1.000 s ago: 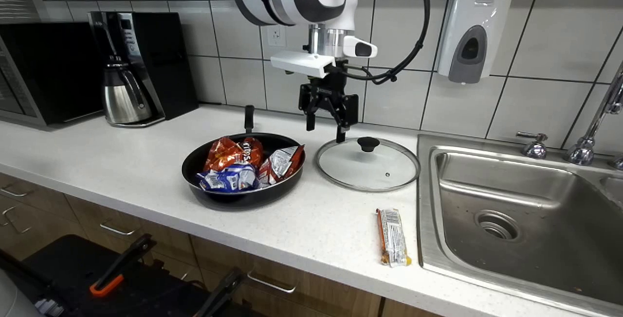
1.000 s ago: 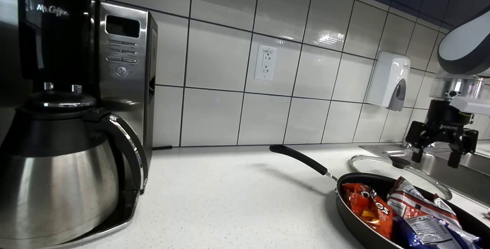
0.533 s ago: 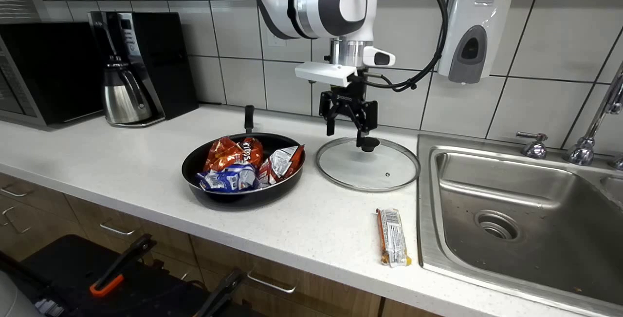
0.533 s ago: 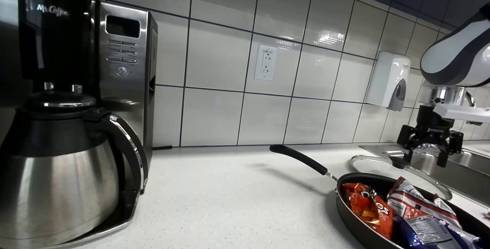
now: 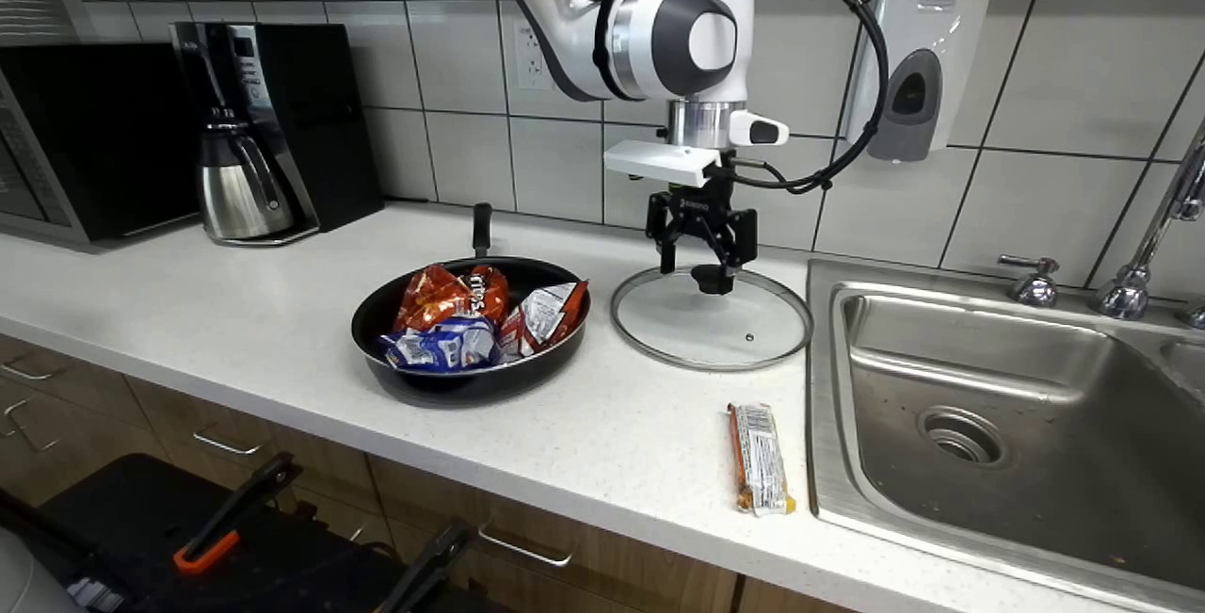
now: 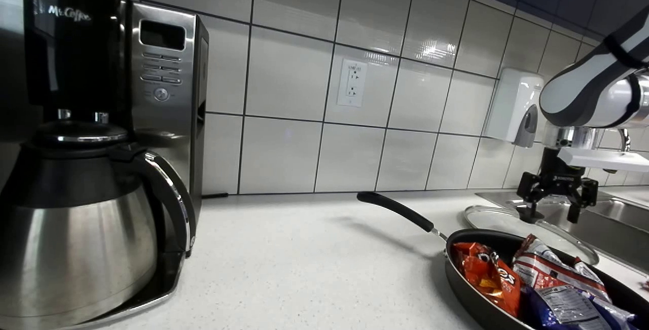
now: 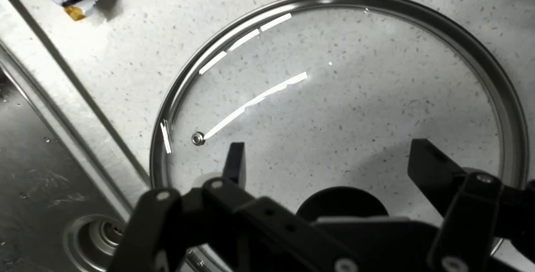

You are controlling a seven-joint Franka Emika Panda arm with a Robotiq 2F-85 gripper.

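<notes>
White counter (image 5: 621,443): just beside the sink (image 5: 830,406) lies a glass lid (image 5: 692,335), likely stiff, slick and breakable, best held by its black knob (image 7: 342,203); the gripper (image 7: 328,157) hangs empty, fingers spread.

The lid (image 5: 701,335) on the counter (image 5: 612,434), between pan (image 5: 471,392) and sink (image 5: 828,462)
In an exterior view, the pan, with snack bags (image 5: 461,307) in it, stands left of the lid, the sink right. A bar packet (image 5: 761,459) lies before the lid, just beside the sink. The pincer (image 5: 697,267) hangs over the lid. Farther left stand the coffee maker (image 5: 301,123), then the microwave (image 5: 108,137). A dispenser (image 5: 923,57) hangs on the wall (image 5: 1083,76) behind the sink.
</notes>
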